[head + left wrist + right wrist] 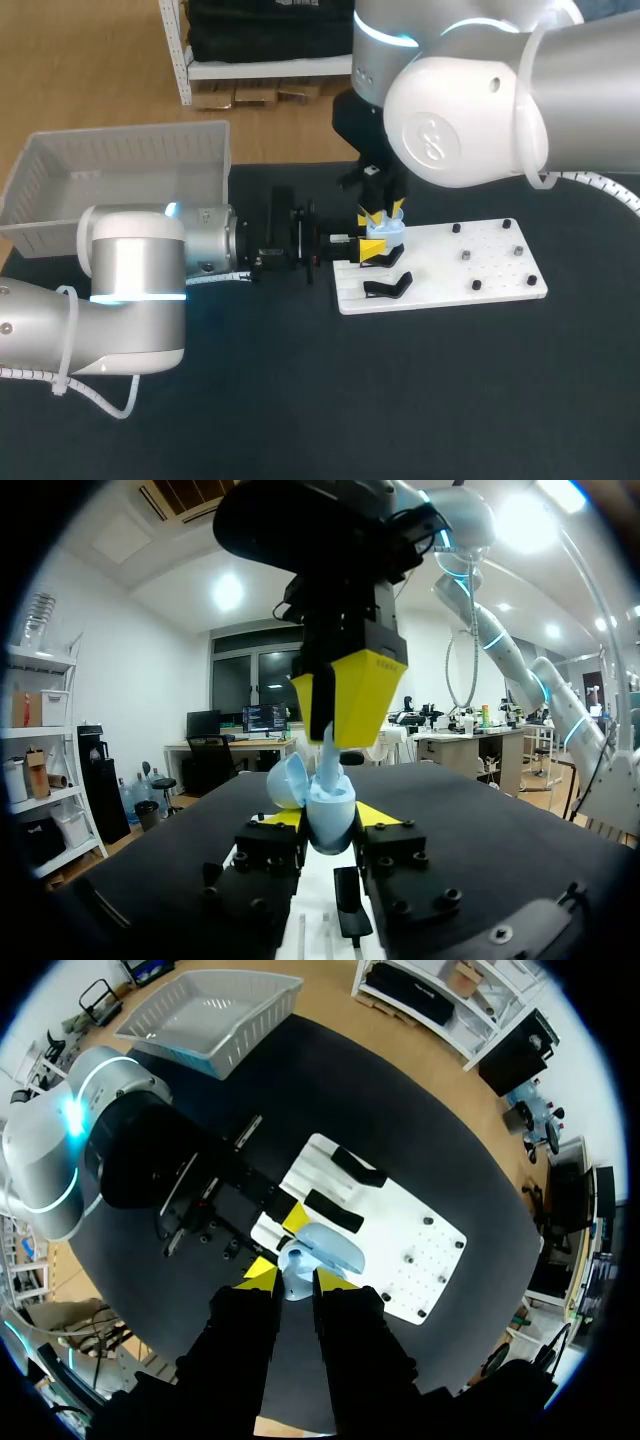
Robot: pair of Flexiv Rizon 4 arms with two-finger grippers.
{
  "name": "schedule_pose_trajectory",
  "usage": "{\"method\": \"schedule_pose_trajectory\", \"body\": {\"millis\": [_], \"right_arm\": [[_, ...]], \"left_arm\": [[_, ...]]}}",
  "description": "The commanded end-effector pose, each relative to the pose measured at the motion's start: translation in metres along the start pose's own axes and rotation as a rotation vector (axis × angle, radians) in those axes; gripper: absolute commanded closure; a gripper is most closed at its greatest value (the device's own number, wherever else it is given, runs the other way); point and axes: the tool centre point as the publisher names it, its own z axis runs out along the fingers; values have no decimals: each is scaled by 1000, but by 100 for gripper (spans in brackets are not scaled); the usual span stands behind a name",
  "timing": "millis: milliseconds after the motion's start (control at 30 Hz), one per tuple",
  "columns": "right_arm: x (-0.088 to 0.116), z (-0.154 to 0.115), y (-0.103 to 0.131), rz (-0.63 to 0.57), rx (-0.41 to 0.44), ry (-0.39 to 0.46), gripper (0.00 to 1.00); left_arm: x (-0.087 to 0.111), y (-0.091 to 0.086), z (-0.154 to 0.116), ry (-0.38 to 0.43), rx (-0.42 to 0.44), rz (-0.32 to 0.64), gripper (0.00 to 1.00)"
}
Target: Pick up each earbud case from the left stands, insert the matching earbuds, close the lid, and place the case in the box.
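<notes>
My left gripper [374,252] comes in level from the left, shut on a light blue earbud case [386,232] over the left end of the white stand board [450,265]. In the left wrist view the case [330,820] sits between the left gripper's yellow tips, its lid [288,780] swung open. Straight above the case, my right gripper [335,730] points down, shut on a light blue earbud [328,760] whose lower end touches the case's open top. The right wrist view shows the right gripper [298,1278] over the open case [335,1248].
Two black stands [385,287] remain on the board's left part, and small pegs [466,256] dot its right part. A white basket [120,170] stands at the back left. Dark table surface lies in front of the board.
</notes>
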Motion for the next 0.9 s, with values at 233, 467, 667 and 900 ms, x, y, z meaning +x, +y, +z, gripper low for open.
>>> {"method": "schedule_pose_trajectory", "body": {"millis": [233,467,667,900], "right_arm": [[-2,0,2,-4,4,-2,100],[-2,0,4,-9,4,0,100],[-1,1,5,-6,2,3,100],[-1,2,4,4,-1,3,100]], "left_arm": [[1,-2,0,-4,-9,5,100],[1,-2,0,-4,-9,5,100],[1,-2,0,-4,-9,5,100],[1,-2,0,-4,-9,5,100]]}}
